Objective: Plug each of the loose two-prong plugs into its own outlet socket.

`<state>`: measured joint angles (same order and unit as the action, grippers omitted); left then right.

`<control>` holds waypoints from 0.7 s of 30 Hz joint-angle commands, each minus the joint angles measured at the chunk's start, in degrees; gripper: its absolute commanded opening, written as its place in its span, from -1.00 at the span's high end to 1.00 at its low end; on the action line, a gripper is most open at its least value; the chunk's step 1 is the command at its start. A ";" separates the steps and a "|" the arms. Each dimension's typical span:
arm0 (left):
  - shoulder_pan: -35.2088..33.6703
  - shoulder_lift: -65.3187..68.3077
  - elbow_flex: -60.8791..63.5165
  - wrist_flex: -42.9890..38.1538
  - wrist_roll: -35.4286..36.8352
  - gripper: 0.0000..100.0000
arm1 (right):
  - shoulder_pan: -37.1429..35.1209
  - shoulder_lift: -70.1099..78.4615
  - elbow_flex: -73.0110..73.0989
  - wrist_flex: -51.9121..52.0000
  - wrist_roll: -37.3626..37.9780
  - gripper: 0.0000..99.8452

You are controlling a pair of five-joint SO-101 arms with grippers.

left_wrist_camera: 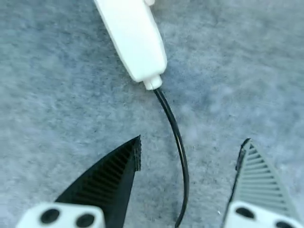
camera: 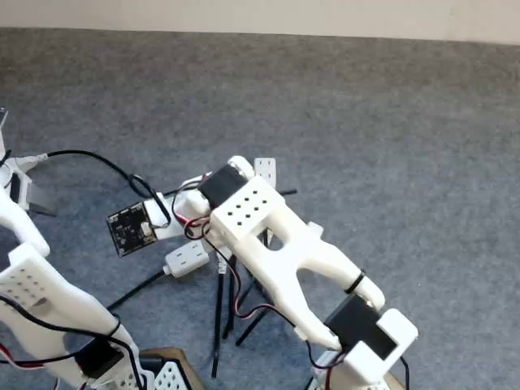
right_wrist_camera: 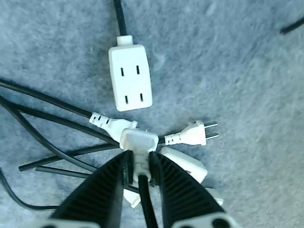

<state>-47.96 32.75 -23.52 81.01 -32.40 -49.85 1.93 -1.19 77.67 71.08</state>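
In the right wrist view my right gripper (right_wrist_camera: 140,159) is shut on a white plug (right_wrist_camera: 139,141), and its black cord runs back between the fingers. Beyond it lies a white outlet socket (right_wrist_camera: 130,78) with two pairs of slots, which shows in the high view too (camera: 188,257). A loose two-prong plug (right_wrist_camera: 192,134) lies beside the held one, prongs pointing away. Another plug (right_wrist_camera: 111,124) rests on the opposite side. My left gripper (left_wrist_camera: 192,141) is open above the carpet. A black cord (left_wrist_camera: 176,142) passes between its fingers to a white cord-end body (left_wrist_camera: 135,40).
Several black cords (camera: 219,309) fan out over the grey carpet beneath the right arm (camera: 284,252). A second white outlet (camera: 265,169) lies past the arm. The left arm (camera: 32,284) stands at the left edge. Open carpet stretches behind and to the right.
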 commanded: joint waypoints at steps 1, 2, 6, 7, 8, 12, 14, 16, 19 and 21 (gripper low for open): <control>-0.48 1.36 -4.26 0.35 -0.44 0.35 | 0.40 0.40 -4.44 -0.40 0.88 0.99; -0.31 1.98 -4.62 0.35 -0.44 0.35 | 0.22 0.75 -4.53 -1.10 0.79 0.99; -0.31 3.74 -6.64 0.26 -0.44 0.35 | -0.48 2.59 -4.35 -3.03 0.62 0.99; -0.40 4.00 -7.08 0.26 -0.44 0.35 | -0.84 3.12 -4.26 -3.03 0.62 0.99; -0.48 4.26 -7.52 0.26 -0.44 0.35 | -1.19 3.56 -4.26 -3.03 0.62 0.99; -0.48 4.97 -7.96 0.26 -0.44 0.35 | -1.27 4.62 -4.26 -4.88 -0.53 0.99; -0.48 5.32 -8.13 0.18 -0.44 0.35 | -1.36 4.70 -4.44 -5.05 -1.23 0.99; -0.48 5.41 -8.13 0.18 -0.44 0.35 | -1.98 4.62 -4.70 -4.79 -1.32 0.99; -0.31 5.49 -8.13 0.18 -0.44 0.35 | -3.47 4.62 -4.70 -4.53 -1.85 0.99; -0.40 5.49 -8.13 0.18 -0.44 0.35 | -4.35 4.62 -4.62 -4.53 -2.29 0.99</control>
<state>-48.13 38.81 -29.41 81.10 -32.48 -52.84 7.56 -2.59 73.80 69.76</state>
